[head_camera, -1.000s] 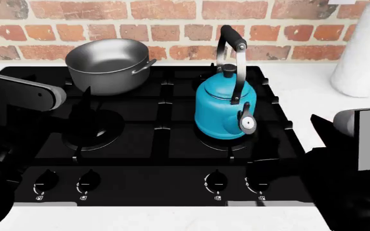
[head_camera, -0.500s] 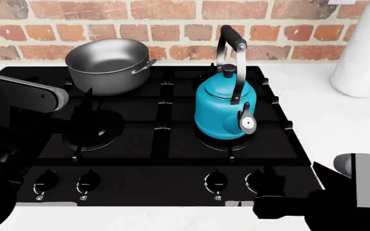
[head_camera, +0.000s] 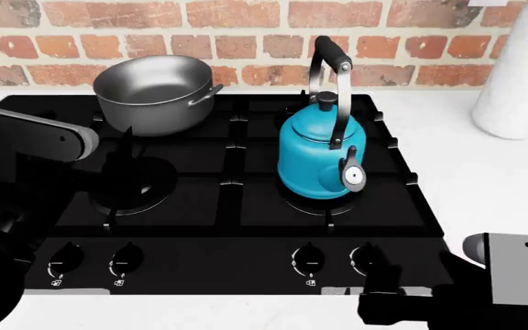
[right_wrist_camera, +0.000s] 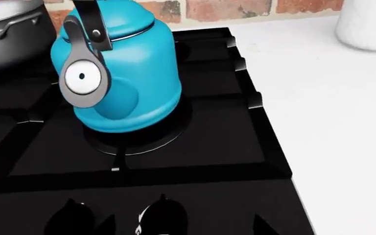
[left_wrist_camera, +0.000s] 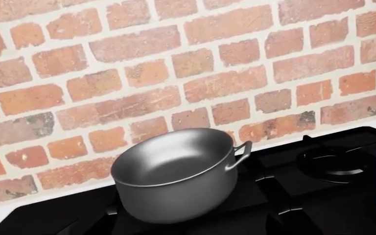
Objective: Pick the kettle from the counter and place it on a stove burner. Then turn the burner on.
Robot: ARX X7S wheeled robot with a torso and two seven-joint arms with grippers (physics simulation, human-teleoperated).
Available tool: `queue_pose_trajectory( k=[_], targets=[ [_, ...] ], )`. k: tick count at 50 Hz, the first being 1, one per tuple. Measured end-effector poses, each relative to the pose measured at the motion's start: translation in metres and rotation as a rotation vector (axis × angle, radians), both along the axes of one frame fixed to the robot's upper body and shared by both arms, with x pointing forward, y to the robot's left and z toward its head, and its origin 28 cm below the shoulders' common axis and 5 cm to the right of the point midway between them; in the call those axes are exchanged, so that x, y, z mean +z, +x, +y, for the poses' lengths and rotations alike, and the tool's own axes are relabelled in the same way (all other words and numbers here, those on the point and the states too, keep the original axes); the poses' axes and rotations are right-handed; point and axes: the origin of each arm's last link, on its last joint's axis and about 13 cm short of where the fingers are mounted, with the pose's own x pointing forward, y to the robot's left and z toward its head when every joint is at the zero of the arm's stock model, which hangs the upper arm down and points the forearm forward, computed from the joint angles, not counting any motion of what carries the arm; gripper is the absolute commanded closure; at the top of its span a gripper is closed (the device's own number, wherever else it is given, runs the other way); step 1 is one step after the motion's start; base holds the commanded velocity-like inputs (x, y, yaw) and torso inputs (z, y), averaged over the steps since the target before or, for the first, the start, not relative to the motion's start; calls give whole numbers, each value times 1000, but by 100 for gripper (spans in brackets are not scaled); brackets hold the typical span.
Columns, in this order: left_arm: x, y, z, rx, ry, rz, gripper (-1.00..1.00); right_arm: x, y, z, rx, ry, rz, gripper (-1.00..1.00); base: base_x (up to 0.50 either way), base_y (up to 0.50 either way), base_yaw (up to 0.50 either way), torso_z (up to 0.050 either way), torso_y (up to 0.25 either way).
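The teal-blue kettle (head_camera: 317,157) stands upright on the front right stove burner (head_camera: 291,201), free of both grippers. In the right wrist view the kettle (right_wrist_camera: 119,73) rests on that burner's ring (right_wrist_camera: 165,137). My right gripper (head_camera: 379,285) hovers low over the hob's front edge at the rightmost knob (head_camera: 367,260). It (right_wrist_camera: 184,227) is open, with a black knob (right_wrist_camera: 165,215) between its fingertips (right_wrist_camera: 261,225). My left gripper (left_wrist_camera: 188,231) is open and holds nothing, facing the grey pot (left_wrist_camera: 175,174). White counter (head_camera: 484,179) lies right of the hob.
The grey steel pot (head_camera: 154,89) sits on the back left burner. Several black knobs line the hob's front, among them one (head_camera: 308,260) just left of my right gripper. A white container (head_camera: 521,75) stands on the counter at the back right. A brick wall (head_camera: 245,41) runs behind.
My right gripper has come down from beside the hob's right edge to the front edge, by the rightmost knob. The kettle, the pot and my left arm have kept still.
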Motion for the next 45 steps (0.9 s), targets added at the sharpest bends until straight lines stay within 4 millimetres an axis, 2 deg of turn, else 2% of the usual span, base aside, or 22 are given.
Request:
queue_pose_trajectory(
  k=[45],
  targets=[
    [-9,2,1,6,2,16,-100,-23,17,8,62,-68,76,-100,0,0,0,0,0]
  ],
)
